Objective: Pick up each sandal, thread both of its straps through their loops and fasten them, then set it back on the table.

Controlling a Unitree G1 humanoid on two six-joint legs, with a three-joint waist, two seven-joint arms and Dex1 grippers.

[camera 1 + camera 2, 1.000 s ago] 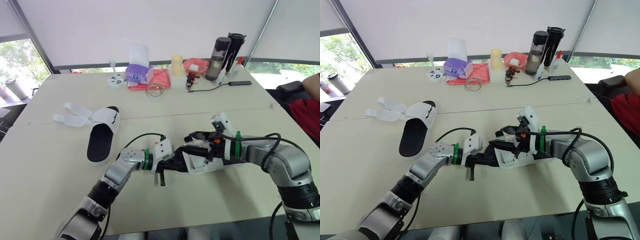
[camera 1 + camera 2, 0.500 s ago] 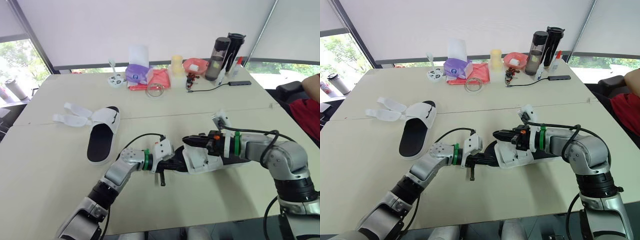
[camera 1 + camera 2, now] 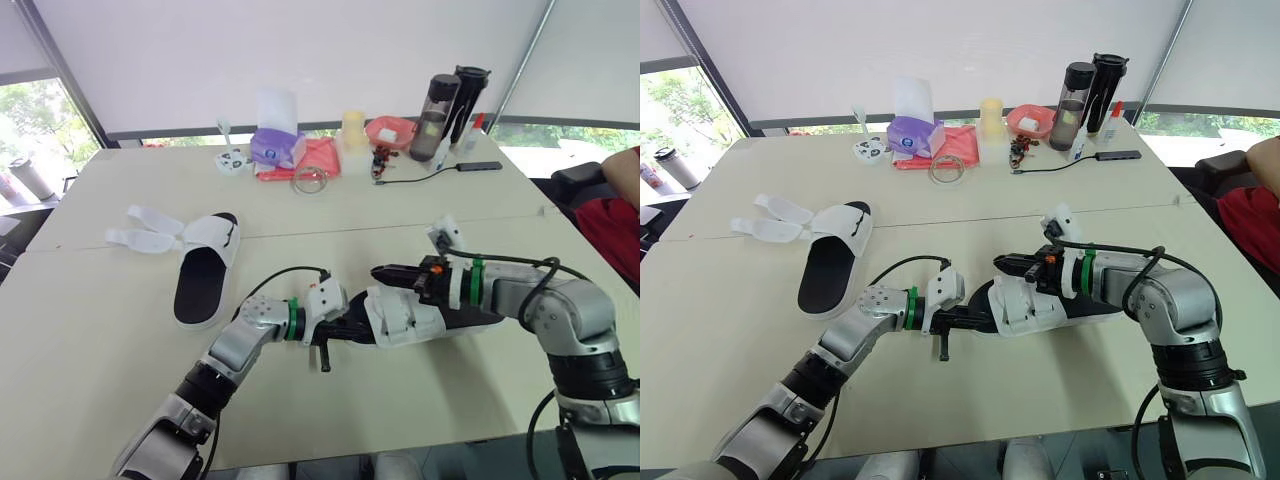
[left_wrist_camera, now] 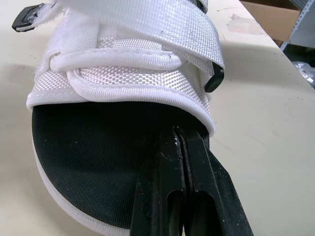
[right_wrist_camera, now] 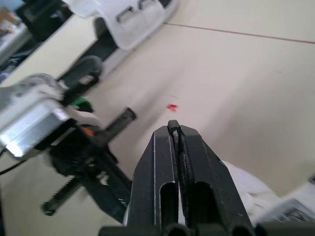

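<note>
Lying inside sandal (image 4: 88, 147), closed left gripper (image 4: 178, 132)

A tissue box (image 3: 277, 147), yellow cup (image 3: 354, 128), pink bowl (image 3: 390, 131) and two dark bottles (image 3: 435, 118) stand on the table (image 3: 120, 340).

— Holding everything up?
— Wide beige table (image 3: 90, 350), seamed across the middle.
— Close to the purple tissue box (image 3: 277, 148)?
— Just beside it on the right, a red cloth (image 3: 320, 158). In front of that, a clear ring (image 3: 311, 180). Near the box on the left, a small white spotted thing (image 3: 232, 160), too small to make out.
— Further right of the box?
— Pale yellow cup (image 3: 354, 128), then a red bowl (image 3: 392, 131), then two dark bottles (image 3: 437, 117) upright side by side. Farthest from the box, a black hub (image 3: 482, 166) with its cable (image 3: 400, 180).
— Nearer than the box?
— Open sandal (image 3: 205, 272), straps spread loose, well apart from the box and to its left. Second sandal (image 3: 412, 318), straps folded over, well apart to its right.
</note>
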